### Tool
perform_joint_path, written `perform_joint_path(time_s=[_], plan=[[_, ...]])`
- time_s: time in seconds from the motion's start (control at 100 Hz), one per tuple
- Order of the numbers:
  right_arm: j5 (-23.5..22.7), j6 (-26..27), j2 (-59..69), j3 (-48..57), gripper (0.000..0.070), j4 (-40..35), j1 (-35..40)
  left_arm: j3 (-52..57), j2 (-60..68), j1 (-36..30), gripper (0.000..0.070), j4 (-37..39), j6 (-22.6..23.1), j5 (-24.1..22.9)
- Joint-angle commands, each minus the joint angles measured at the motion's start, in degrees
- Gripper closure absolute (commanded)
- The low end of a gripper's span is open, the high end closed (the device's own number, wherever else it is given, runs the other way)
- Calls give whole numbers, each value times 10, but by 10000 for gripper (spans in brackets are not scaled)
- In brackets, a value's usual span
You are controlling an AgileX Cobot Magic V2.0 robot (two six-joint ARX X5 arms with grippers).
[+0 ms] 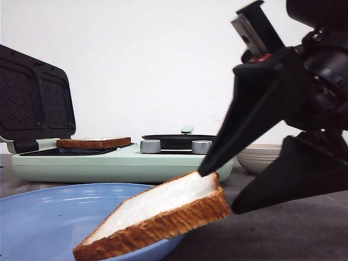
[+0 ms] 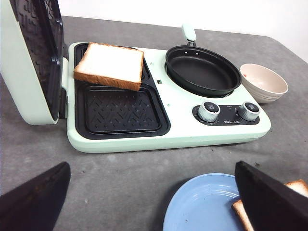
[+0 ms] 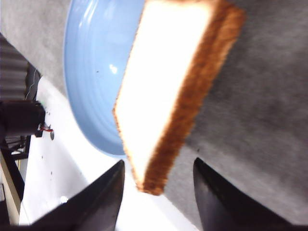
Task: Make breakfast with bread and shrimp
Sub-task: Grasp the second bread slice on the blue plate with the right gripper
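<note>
One slice of bread (image 1: 163, 209) leans tilted, its low end in the blue plate (image 1: 43, 217) and its raised corner off the plate's right rim. My right gripper (image 1: 217, 191) is open around that raised corner. In the right wrist view the bread (image 3: 163, 82) shows a gap to each finger of the gripper (image 3: 159, 163). A second bread slice (image 2: 109, 65) lies on the far grill plate of the green appliance (image 2: 144, 142). My left gripper (image 2: 152, 166) hangs wide open and empty over the table before the appliance. The shrimp are out of view.
The appliance's lid (image 2: 33, 57) stands open on its left. A black frying pan (image 2: 202, 70) sits on its right half, above two knobs (image 2: 209, 110). A beige bowl (image 2: 263, 83) stands to the right of the appliance. The near grill plate (image 2: 120, 110) is bare.
</note>
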Motion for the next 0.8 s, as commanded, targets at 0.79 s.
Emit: perform_joint_path(time_s=[0.79], plan=[[28,61,54,8,700,120,47,5,0,-1,76,3,0,-3]])
